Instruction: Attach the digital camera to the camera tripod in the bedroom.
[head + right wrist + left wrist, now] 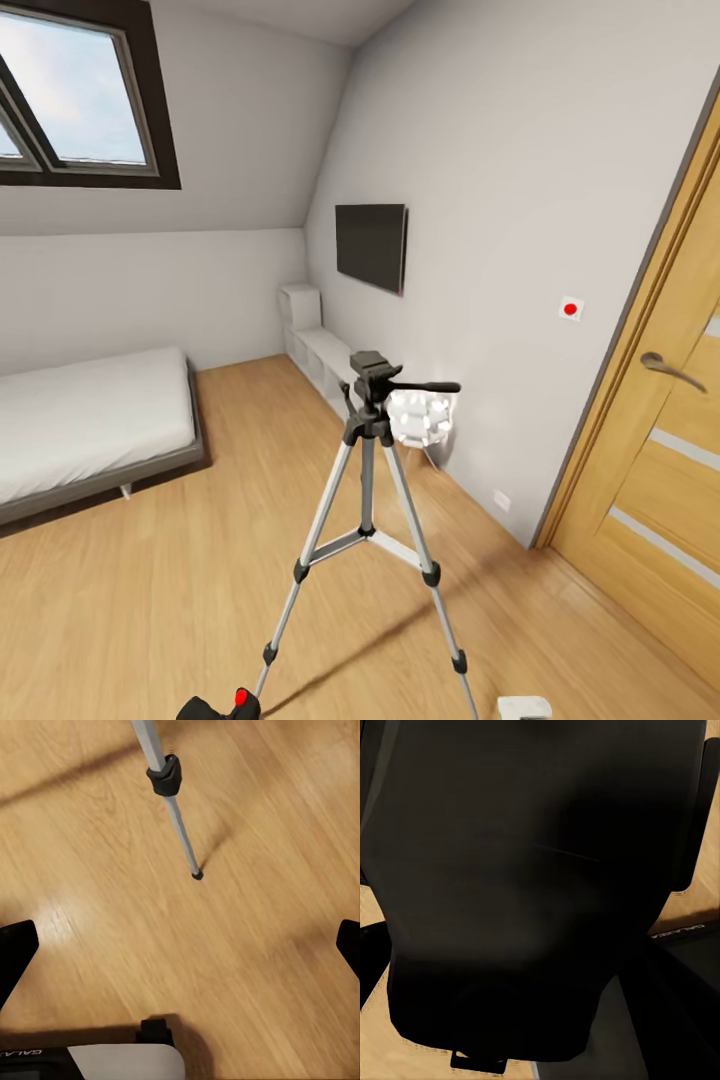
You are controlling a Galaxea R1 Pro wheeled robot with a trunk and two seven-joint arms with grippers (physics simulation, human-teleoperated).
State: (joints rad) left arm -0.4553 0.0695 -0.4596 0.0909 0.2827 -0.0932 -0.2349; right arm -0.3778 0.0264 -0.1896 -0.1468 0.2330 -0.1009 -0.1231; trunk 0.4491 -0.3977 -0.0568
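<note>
So the camera tripod (367, 520) stands upright on the wood floor (180, 580), just in front of the robot, head bare with the pan handle poking toward the wall. The digital camera (228, 706) peeks in low down, red button up, well below the tripod head. The left wrist view is a dark blur pressed against something black, probably that camera, but I can't tell if the left hand is clamped on it. The right hand (180, 945) is spread wide over bare floor near one tripod foot (196, 875), holding nothing. I'd say it's the carry-and-approach step: next comes lifting the camera up and settling it squarely on the head.
</note>
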